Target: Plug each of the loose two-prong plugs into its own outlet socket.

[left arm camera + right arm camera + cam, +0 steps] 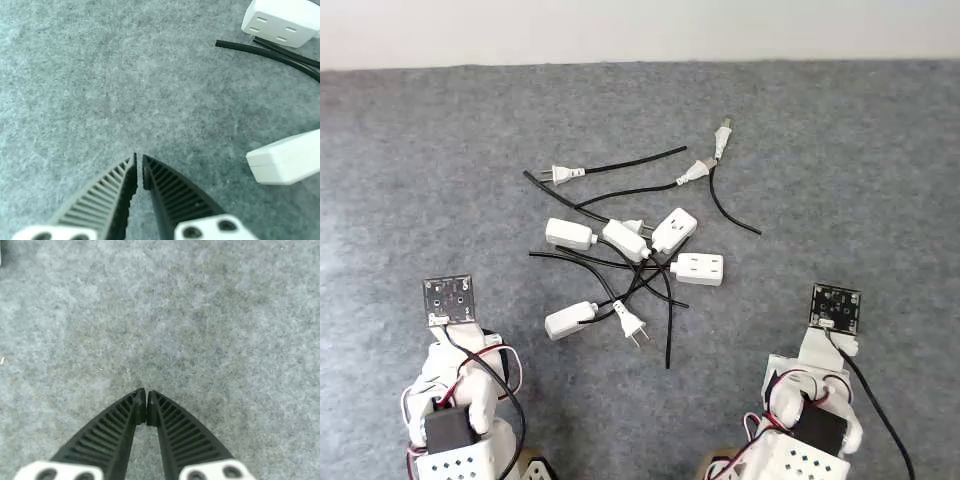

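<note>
Left gripper [140, 157], right gripper [145, 391]: black ribbed fingers pressed together, empty. Best pinch white two-prong plug [630, 324] by body, not black cord [669, 325].

Grey felt-like table cover [880, 150], pale wall strip [640, 30] along its far edge

I have bare grey felt [400, 180] open for a pass at nine and three o'clock of the tangle of black cords [669, 335], which cross between the outlet sockets [698, 268] and hem in the loose plug [632, 328] at its six o'clock.
</note>
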{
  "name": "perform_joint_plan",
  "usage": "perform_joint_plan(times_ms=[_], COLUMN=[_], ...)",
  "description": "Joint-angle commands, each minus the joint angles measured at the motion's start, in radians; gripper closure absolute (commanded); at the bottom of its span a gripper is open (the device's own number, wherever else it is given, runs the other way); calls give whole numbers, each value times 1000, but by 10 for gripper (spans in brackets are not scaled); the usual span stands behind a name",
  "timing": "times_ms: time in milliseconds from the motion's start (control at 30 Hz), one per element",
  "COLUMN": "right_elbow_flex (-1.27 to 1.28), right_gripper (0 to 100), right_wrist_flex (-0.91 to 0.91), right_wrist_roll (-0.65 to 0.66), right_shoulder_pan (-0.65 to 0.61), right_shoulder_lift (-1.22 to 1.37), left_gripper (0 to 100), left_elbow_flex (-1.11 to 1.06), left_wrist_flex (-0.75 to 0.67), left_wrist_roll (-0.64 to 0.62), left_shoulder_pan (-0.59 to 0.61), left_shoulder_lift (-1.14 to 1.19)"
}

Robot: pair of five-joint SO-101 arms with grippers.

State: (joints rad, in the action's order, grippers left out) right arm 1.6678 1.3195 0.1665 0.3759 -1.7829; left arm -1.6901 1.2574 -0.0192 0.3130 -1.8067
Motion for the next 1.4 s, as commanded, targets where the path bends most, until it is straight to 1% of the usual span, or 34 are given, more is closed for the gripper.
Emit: perform_joint_plan(times_ms=[0,1100,1133,1233,1367], right_elbow_flex=[15,15,15,6,-41], right_gripper=[987,987,987,983,983], right_wrist_flex=[-22,-22,-22,-25,-25], right_wrist_roll=[11,5,11,11,11], right_shoulder_pan=[-4,-7,-2,-1,-1], right_shoulder_lift=[-8,-8,-8,-8,-8], left_gripper=[983,981,981,981,981], left_elbow_flex=[7,12,15,19,22], left_wrist_flex=[5,3,-6,-91,-138], left_wrist_roll=[3,6,6,6,6], left_shoulder_pan=[-3,0,-5,0,0], left_shoulder_lift=[-11,-14,-14,-14,-14])
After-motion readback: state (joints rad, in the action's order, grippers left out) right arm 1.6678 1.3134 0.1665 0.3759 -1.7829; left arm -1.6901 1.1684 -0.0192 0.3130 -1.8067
